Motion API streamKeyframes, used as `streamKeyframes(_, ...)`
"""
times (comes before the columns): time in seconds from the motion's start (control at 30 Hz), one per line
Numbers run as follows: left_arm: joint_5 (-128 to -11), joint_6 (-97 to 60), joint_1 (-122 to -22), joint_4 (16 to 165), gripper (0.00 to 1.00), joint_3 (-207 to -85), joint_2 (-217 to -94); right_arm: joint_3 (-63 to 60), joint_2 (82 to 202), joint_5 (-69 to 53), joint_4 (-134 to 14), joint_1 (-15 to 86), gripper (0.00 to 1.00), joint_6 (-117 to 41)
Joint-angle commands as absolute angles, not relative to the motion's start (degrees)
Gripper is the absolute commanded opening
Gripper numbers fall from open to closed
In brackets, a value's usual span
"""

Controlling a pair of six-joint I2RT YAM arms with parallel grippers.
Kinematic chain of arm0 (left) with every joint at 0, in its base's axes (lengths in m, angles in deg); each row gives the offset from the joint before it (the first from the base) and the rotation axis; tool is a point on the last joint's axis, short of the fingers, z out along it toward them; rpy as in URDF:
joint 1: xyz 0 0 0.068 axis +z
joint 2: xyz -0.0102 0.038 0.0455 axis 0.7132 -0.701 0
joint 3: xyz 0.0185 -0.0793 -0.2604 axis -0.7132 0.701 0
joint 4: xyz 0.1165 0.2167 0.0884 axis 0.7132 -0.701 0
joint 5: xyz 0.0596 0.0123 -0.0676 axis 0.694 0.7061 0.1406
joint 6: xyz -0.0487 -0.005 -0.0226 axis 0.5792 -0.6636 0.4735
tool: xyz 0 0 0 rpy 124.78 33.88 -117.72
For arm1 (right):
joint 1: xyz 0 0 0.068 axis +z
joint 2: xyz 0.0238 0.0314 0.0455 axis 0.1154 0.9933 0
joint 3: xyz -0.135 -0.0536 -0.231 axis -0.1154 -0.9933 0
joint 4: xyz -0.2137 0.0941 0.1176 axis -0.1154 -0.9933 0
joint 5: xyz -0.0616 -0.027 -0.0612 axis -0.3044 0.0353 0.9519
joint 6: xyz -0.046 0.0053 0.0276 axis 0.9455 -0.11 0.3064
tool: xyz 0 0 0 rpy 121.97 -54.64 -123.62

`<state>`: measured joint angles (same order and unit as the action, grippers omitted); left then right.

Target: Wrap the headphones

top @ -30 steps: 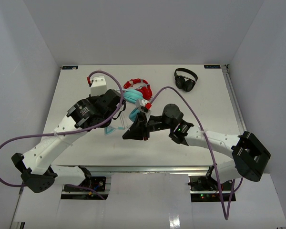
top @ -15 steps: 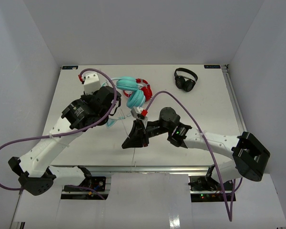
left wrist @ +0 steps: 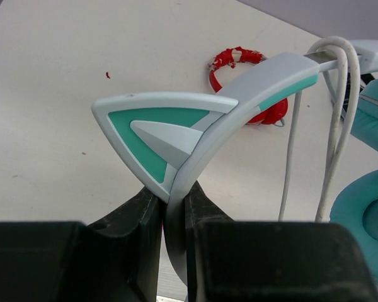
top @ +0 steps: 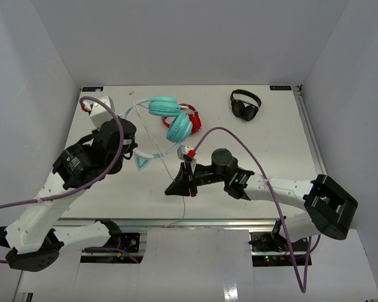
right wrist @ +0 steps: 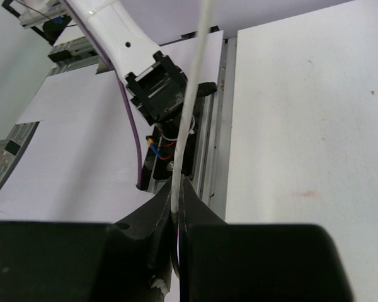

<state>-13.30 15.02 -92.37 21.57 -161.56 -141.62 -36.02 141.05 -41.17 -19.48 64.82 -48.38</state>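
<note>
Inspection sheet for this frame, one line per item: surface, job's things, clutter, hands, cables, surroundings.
Surface: white table, a few small specks, no spill seen.
Job's things: teal headphones at back centre, held by the headband; the white cable runs straight toward the near edge, with turns looped over the headband.
Clutter: red headphones partly hidden behind the teal pair; black headphones apart at back right.
Hands: left hand shut on the headband beside a cat-ear point; right hand shut on the white cable.
Cables: purple arm cables arching above the table.
Surroundings: pale walls on three sides; nothing else seen.
</note>
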Motion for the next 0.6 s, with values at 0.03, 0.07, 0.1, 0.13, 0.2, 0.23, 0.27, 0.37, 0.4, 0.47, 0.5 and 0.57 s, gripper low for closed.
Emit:
streamKeyframes(0.03,-18.27,15.1,-92.17,29.26,0.0,-163.03,-138.24,-38.41,138.28,-32.24,-17.99,65.25,0.08,-45.72)
streamKeyframes(0.07,-18.87,15.06,-92.21,29.45,0.0,-162.84,-137.96,-39.13,138.1,-31.15,-17.45,65.2,0.08,-45.63)
streamKeyframes(0.1,-19.51,14.97,-92.25,29.66,0.0,-162.65,-137.67,-39.82,137.92,-30.02,-16.94,65.15,0.08,-45.54)
streamKeyframes(0.13,-20.69,14.48,-92.23,30.2,0.0,-162.39,-137.17,-40.13,137.76,-28.56,-16.8,65.08,0.08,-45.52)
streamKeyframes(0.2,-23.04,13.49,-92.18,31.28,0.0,-161.88,-136.18,-40.74,137.42,-25.64,-16.51,64.94,0.08,-45.47)
streamKeyframes(0.23,-24.76,12.97,-92.2,31.86,0.0,-161.63,-135.49,-41.03,137.29,-23.89,-16.39,64.81,0.08,-45.51)
streamKeyframes(0.27,-27.03,12.24,-92.25,32.71,0.0,-161.28,-134.61,-41.23,137.23,-22.0,-16.31,64.61,0.08,-45.69)
streamKeyframes(0.37,-31.6,10.06,-92.17,35.69,0.0,-160.03,-133.2,-41.38,137.05,-15.87,-15.9,64.46,0.08,-46.56)
streamKeyframes(0.4,-33.54,9.83,-92.2,35.83,0.0,-159.93,-133.0,-41.35,137.05,-13.94,-15.44,64.5,0.08,-46.89)
streamKeyframes(0.47,-37.16,9.46,-92.23,36.1,0.0,-159.55,-132.75,-40.97,137.13,-9.54,-14.61,64.52,0.08,-47.58)
streamKeyframes(0.5,-38.56,9.4,-92.18,36.25,0.0,-159.12,-132.84,-40.35,137.27,-6.57,-14.31,64.47,0.08,-47.97)
streamKeyframes(0.57,-41.27,9.39,-92.19,36.67,0.0,-157.86,-132.85,-39.22,137.63,-2.84,-14.13,64.46,0.08,-48.29)
